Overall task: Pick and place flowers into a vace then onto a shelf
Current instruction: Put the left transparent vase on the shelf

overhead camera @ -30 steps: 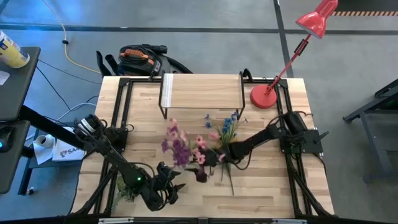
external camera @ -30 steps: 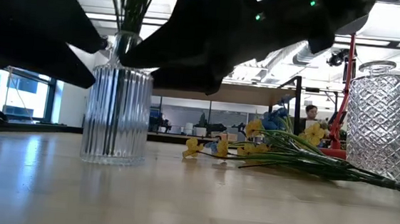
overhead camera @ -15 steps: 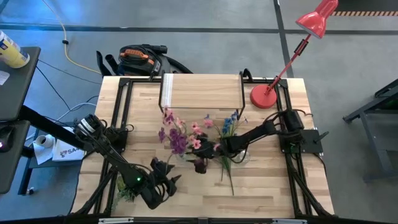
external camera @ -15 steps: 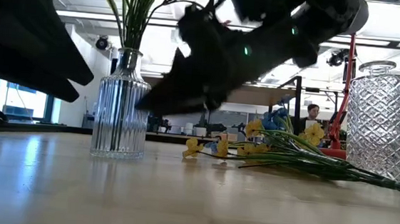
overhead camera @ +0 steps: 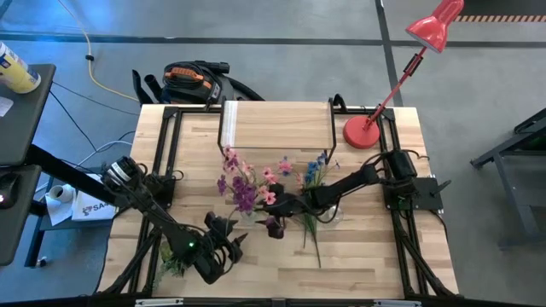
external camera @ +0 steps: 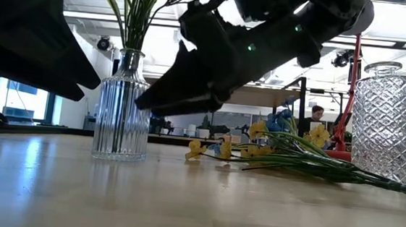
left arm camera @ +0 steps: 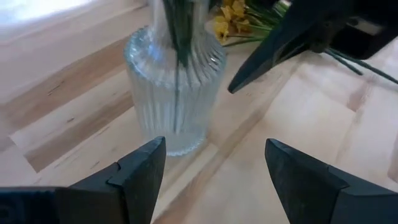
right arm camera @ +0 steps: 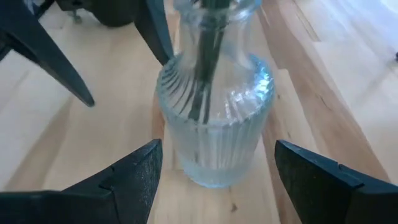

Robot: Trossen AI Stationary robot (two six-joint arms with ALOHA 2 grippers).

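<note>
Since half a second ago the ribbed vase (external camera: 122, 103) holding the pink and purple flowers (overhead camera: 243, 185) has barely shifted, and my right gripper (right arm camera: 214, 165) has eased closer, fingers spread wide either side of it without touching. My left gripper (left arm camera: 211, 165) faces it from the opposite side, also spread open. Blue and yellow flowers (external camera: 287, 153) lie behind, beside the diamond-cut vase (external camera: 384, 120); the shelf (overhead camera: 277, 126) sits beyond. I worry a lopsided squeeze could tip the top-heavy vase, or both grippers could collide.
</note>
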